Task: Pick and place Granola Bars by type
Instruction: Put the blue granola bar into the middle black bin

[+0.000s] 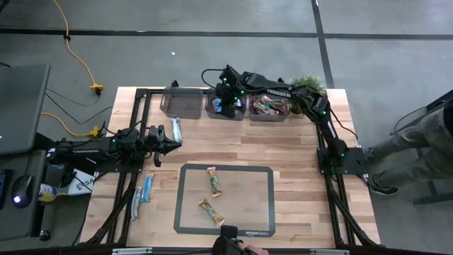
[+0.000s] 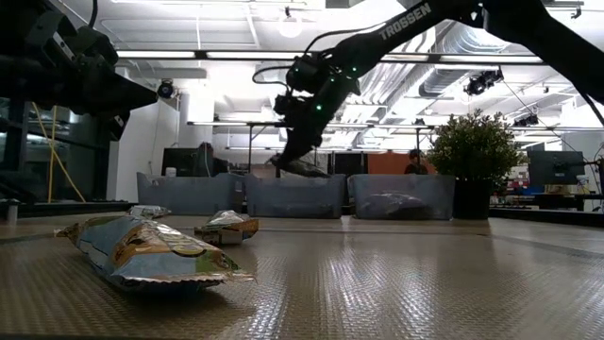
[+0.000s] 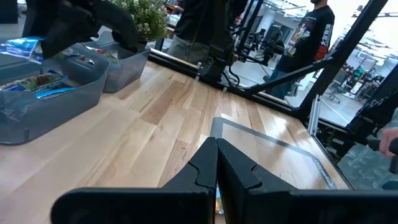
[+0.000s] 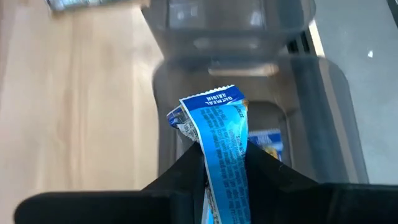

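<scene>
Nearest the low camera, a tan-green granola bar (image 2: 151, 253) lies on the dark mat (image 1: 262, 212) at the lower left of that frame, with a second tan bar (image 2: 226, 226) just behind it; from above both show inside the mat at the lower centre of the frame, the upper one (image 1: 214, 181) and the lower one (image 1: 210, 211) near each other but apart. Three clear grey bins stand in a row along the upper edge of the desk (image 1: 297, 142): the left bin (image 1: 181, 101), the middle bin (image 1: 225, 106) and the right bin (image 1: 269, 108), the last holding red-pink multicoloured bars. Over the middle bin hangs the right pincer (image 1: 228, 99), clamped on a bright blue bar (image 4: 222, 140) that sticks up between its dark fingers; another blue bar (image 4: 268, 140) lies in the bin below it. At the centre left of the overhead frame the left pincer (image 1: 170, 144) hovers with its fingers pressed together and nothing between them. A pale blue-white bar (image 1: 177, 127) lies on the wood just above it, and more pale blue bars (image 1: 146, 188) lie at the lower left. A potted plant (image 1: 307, 82) stands at the upper right corner of the desk.
</scene>
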Tool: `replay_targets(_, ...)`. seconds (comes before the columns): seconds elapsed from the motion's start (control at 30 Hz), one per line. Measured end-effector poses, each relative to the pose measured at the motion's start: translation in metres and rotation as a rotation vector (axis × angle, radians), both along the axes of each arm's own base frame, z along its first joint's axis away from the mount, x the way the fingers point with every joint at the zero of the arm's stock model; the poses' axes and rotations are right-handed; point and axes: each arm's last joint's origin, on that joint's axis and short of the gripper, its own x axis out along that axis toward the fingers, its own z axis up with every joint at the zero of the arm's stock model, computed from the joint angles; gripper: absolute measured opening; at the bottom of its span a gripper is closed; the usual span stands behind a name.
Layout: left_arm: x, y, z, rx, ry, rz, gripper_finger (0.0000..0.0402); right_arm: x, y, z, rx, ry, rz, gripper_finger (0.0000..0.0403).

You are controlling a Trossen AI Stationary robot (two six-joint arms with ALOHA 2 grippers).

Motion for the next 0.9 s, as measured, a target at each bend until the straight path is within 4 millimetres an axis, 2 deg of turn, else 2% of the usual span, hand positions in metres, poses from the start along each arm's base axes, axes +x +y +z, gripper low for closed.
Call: replay_targets(0.9, 0.0, -0.0001, 0.0001, 0.0, 0.0, -0.002, 0.0, -0.0029, -0.0035, -0.0004, 0.024, 0.003, -0.021, 0.0081)
